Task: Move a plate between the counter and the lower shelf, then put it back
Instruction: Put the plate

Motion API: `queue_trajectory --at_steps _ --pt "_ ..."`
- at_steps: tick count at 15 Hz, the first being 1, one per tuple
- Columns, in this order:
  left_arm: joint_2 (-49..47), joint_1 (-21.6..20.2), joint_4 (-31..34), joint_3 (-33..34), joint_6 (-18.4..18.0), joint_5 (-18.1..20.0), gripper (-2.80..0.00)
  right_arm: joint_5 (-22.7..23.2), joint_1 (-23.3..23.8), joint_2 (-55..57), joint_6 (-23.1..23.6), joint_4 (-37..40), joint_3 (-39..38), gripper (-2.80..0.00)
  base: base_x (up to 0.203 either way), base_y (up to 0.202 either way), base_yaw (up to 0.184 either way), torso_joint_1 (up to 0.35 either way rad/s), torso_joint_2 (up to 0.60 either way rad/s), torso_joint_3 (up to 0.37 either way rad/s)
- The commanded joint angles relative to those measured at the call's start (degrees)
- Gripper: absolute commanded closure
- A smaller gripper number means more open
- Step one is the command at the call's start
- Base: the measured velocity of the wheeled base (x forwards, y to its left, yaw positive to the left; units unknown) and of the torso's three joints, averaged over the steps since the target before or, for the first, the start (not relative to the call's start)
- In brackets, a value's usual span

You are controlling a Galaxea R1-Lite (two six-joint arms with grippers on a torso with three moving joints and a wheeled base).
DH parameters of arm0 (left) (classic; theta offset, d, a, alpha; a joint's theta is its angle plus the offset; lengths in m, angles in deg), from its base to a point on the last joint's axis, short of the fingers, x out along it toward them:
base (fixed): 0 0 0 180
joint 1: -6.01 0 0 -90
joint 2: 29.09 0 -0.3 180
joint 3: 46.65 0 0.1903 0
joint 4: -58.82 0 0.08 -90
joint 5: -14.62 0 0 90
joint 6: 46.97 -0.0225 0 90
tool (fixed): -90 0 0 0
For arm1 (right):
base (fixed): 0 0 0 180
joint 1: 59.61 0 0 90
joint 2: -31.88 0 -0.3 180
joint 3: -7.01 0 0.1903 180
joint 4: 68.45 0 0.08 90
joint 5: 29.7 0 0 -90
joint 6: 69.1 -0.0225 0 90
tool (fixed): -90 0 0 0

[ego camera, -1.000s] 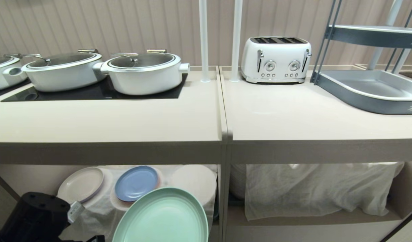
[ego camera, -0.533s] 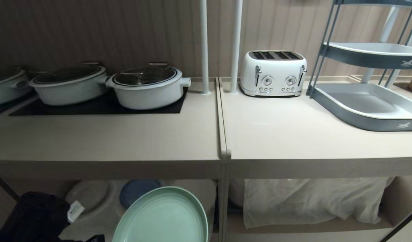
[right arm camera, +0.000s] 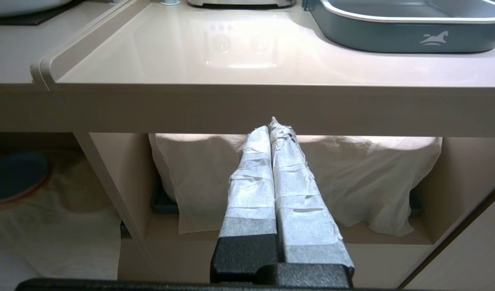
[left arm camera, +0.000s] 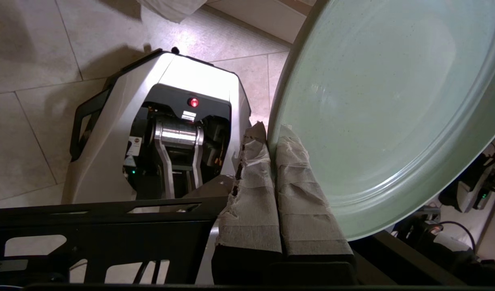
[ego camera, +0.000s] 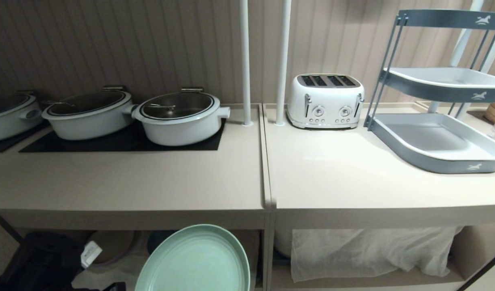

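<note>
Counter point(ego camera: 126, 186) sits lower now; left pincer point(left arm camera: 271, 141) grips plate point(left arm camera: 384, 101) rim

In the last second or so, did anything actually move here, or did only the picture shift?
Mostly the camera moved: the view rose, so the counter, pots and toaster sit lower in the picture and the lower shelf is largely hidden. The plate stayed at the same spot in view, rising with the robot, still pinched at its rim by the left gripper. Nothing was let go. The right gripper stays shut and empty.
</note>
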Motion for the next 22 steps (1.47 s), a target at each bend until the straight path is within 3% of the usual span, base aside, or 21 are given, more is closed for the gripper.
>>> queue_trajectory --at_steps 1,13,22 --pt "0.02 0.00 -0.04 0.05 0.31 0.02 0.00 0.01 -0.02 0.00 0.02 0.00 0.00 0.00 0.000 0.000 0.000 0.170 -0.35 -0.180" --pt "-0.07 -0.44 -0.12 -0.04 0.31 0.11 0.00 -0.01 -0.02 0.00 0.02 0.00 0.00 0.00 0.000 0.000 0.000 0.162 -0.33 -0.166" --pt "0.02 -0.44 -0.12 -0.31 0.31 0.11 0.00 -0.01 -0.02 0.00 -0.24 0.00 0.00 0.00 0.000 0.000 0.000 0.004 -0.01 -0.003"
